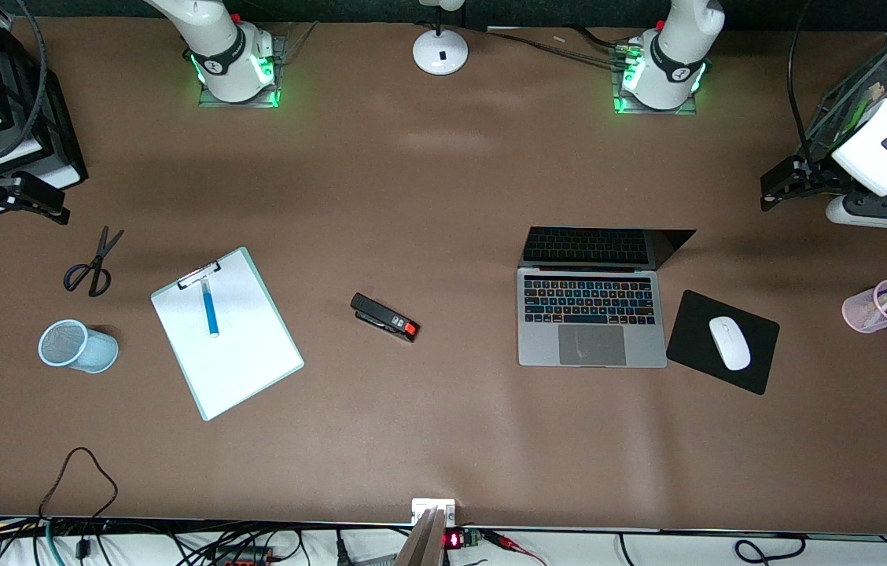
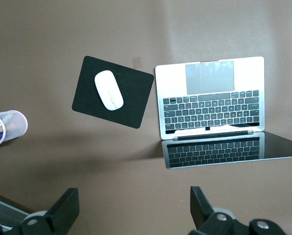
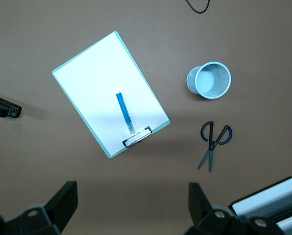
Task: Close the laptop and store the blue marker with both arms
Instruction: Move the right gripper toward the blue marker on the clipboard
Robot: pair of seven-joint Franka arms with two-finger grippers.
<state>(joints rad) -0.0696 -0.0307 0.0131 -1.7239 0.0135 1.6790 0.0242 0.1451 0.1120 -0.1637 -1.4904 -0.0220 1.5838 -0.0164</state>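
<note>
Laptop (image 1: 591,318) is seen open on the brown table (image 1: 428,196), toward the left arm's end. Its dark screen (image 1: 605,248) is tipped far back, and the keys are mirrored in it. The grey trackpad lies on the part of the laptop nearest the front camera. A black mouse pad (image 1: 695,338) is laid just beside the laptop, and a white mouse (image 1: 729,343) is set on it. A pink cup of pens (image 1: 880,306) is found near the table's edge at the left arm's end.

The blue marker (image 1: 210,309) is laid on a white clipboard (image 1: 227,334) toward the right arm's end of the table. One end of the marker is close to the metal clip. A pale blue mesh cup (image 1: 75,346) is seen standing upright near the clipboard. Black scissors (image 1: 92,266) are placed farther from the front camera than the cup. A black stapler (image 1: 384,317) with a red end is left between the clipboard and the laptop.

The left gripper (image 2: 131,215) is held up in the air over bare table near the laptop's screen. Its fingers are spread wide and nothing is held. The right gripper (image 3: 131,215) is held up over bare table near the clipboard's clip end. Its fingers are spread wide too, with nothing between them.
</note>
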